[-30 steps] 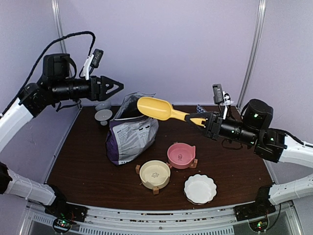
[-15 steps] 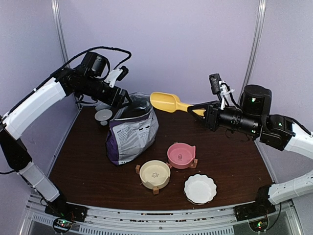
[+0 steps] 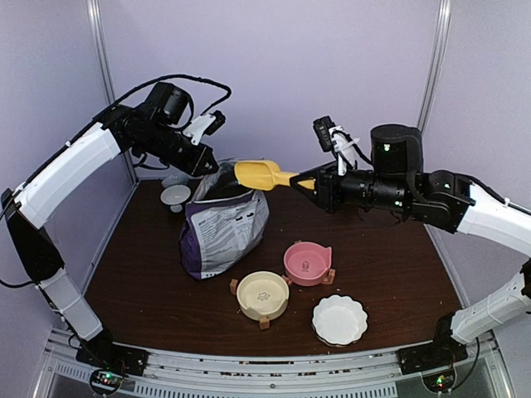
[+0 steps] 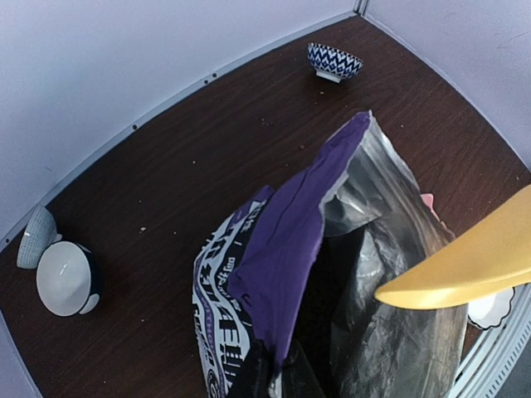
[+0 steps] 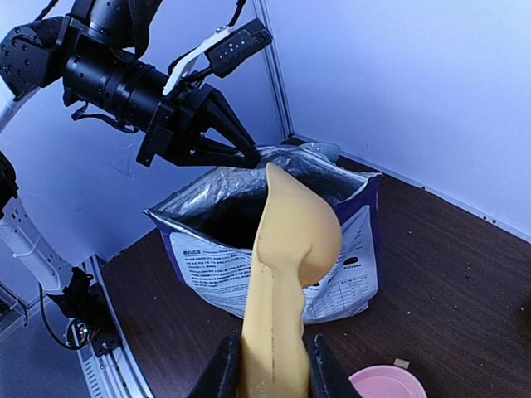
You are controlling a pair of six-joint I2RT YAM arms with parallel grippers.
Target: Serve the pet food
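Brown kibble pellets cannot be seen; the dark mouth of the upright purple, foil-lined food bag (image 3: 224,232) hides its contents. The left gripper (image 4: 268,371) is pinched on the bag's rim. The right gripper (image 5: 270,373) is clamped on a yellow plastic scoop (image 5: 292,236) at the opening.

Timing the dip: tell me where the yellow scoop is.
Top view: the yellow scoop is airborne in the right gripper, its bowl at the open mouth of the purple bag, left of centre toward the back of the table.
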